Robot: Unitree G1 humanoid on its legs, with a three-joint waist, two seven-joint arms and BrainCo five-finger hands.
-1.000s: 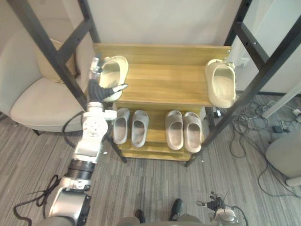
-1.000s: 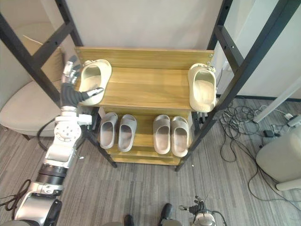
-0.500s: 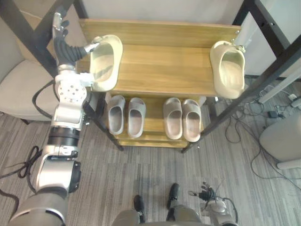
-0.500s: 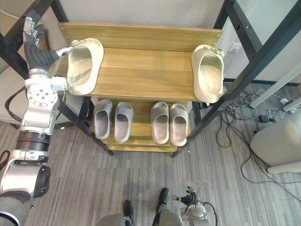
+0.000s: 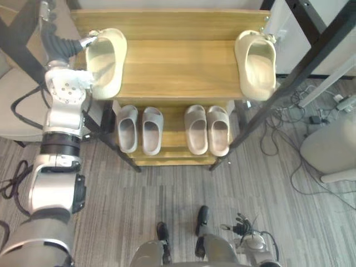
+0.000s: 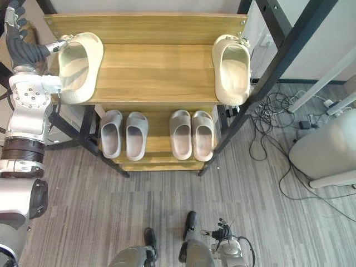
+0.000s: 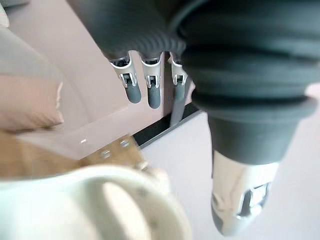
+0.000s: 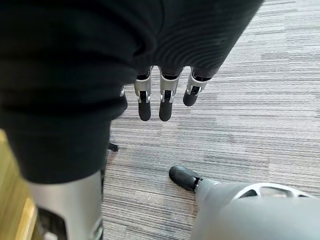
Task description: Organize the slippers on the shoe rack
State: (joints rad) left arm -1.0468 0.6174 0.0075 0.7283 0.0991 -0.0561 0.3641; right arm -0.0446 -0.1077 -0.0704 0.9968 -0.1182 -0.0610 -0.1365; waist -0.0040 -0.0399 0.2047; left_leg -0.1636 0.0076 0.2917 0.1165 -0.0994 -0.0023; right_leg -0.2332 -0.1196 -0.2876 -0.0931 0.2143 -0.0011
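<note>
From the head, the shoe rack is laid out whole: the left cream slipper sits at the top shelf's left edge and hangs a little over the side. The right cream slipper sits at the far right edge, well apart from it. Both lie with the long axis running front to back, near ends at the shelf's front lip (which end is the toe, I can't make out). Grey slippers line the lower shelf in two pairs, lengthwise the same way. The left hand is up beside the left slipper's far end. Its wrist view gives the detail: fingers straight, thumb spread wide, nothing clasped, the slipper's pale rim just past them. The right hand hangs low over the grey floor, fingers loose and empty.
</note>
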